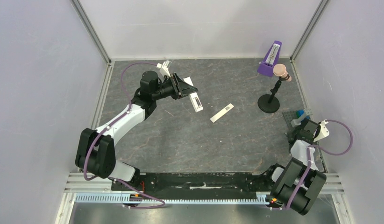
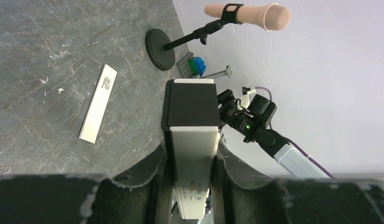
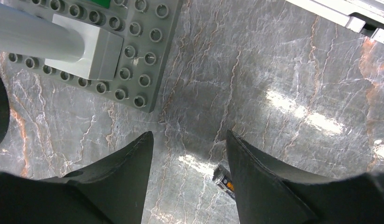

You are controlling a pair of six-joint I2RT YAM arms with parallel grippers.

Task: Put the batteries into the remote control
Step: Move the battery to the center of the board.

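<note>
In the top view, the left gripper is holding the remote near the middle, with the cover lying near it. In the left wrist view, its jaws are pinching the remote's sides. In the right wrist view, the right gripper is hovering with jaws spread. A battery is peeking out beside one finger, into the gap between the jaws.

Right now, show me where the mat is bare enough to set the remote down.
Bare: the wide stretch between the cover strip and the near rail; also the back, between remote and microphone stand. Crowded: right edge, around the studded plate and a battery.
</note>
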